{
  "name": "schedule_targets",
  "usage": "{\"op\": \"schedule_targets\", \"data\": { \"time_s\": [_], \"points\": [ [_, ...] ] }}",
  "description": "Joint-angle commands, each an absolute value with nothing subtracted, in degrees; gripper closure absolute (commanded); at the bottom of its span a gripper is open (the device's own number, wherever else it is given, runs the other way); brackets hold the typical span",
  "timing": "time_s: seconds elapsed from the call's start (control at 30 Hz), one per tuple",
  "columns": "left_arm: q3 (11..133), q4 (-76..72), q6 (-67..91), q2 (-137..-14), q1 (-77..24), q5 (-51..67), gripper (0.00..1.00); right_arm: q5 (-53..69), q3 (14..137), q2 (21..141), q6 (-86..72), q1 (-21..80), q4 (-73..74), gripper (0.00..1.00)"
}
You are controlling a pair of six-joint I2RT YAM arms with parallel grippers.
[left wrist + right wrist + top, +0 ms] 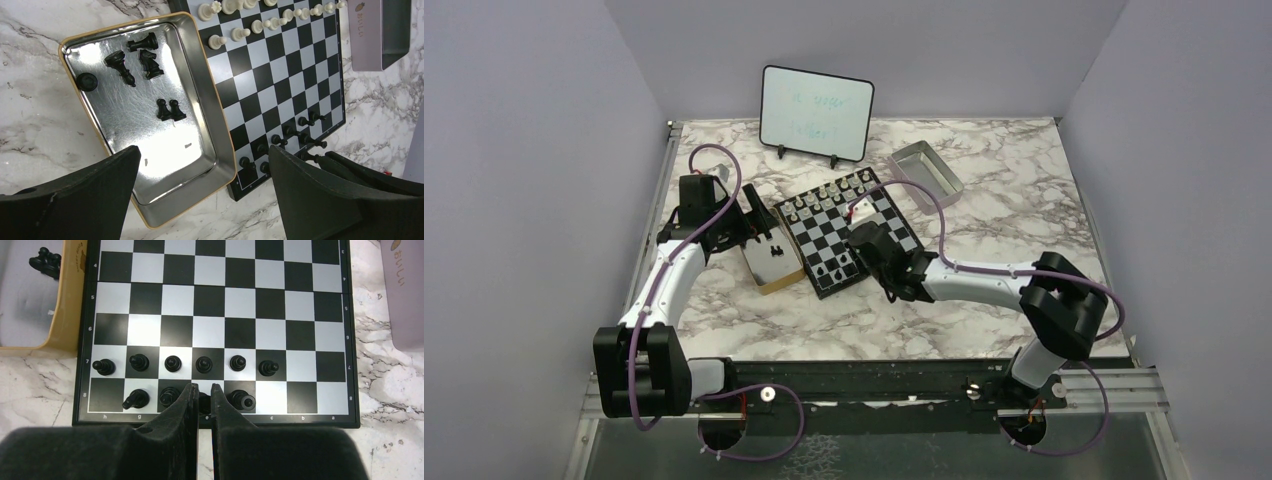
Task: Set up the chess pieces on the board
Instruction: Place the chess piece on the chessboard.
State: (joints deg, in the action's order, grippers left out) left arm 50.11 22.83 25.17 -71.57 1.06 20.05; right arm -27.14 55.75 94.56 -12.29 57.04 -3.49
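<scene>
Chess pieces (172, 363) going onto the board (320, 330)
Right claw (204, 387) grips a black piece (204, 401) at the board's edge row; centre it, then let go. Left claw (202, 150) hangs open.

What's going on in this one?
The right gripper is closed on a black piece on the near back row of the board, behind a line of six black pawns. The left gripper hangs open over the box, where several loose black pieces lie. The white pieces stand along the far side.
</scene>
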Motion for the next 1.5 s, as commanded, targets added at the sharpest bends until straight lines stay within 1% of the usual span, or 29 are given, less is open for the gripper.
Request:
{"op": "schedule_targets", "data": {
  "time_s": [0.0,0.43,0.77,1.23,1.47],
  "points": [
    [49.7,21.7,24.3,-71.8,1.2,21.5,0.01,-29.9,55.8,96.3,-11.6,57.4,-6.2,0.89],
    [49.9,22.1,23.9,-71.5,1.2,21.4,0.01,-32.3,55.1,98.1,-10.8,57.5,-7.8,0.89],
    [50.0,22.1,23.9,-71.8,1.2,21.5,0.01,-31.8,55.2,99.7,-11.9,57.5,-7.6,0.89],
    [50.0,22.0,23.9,-71.7,1.2,21.3,0.01,-31.0,55.1,99.8,-13.5,58.1,-7.2,0.84],
    [50.1,22.1,23.8,-71.6,1.2,21.4,0.01,-32.6,55.9,99.7,-13.8,58.2,-5.6,0.80]
  ]
}}
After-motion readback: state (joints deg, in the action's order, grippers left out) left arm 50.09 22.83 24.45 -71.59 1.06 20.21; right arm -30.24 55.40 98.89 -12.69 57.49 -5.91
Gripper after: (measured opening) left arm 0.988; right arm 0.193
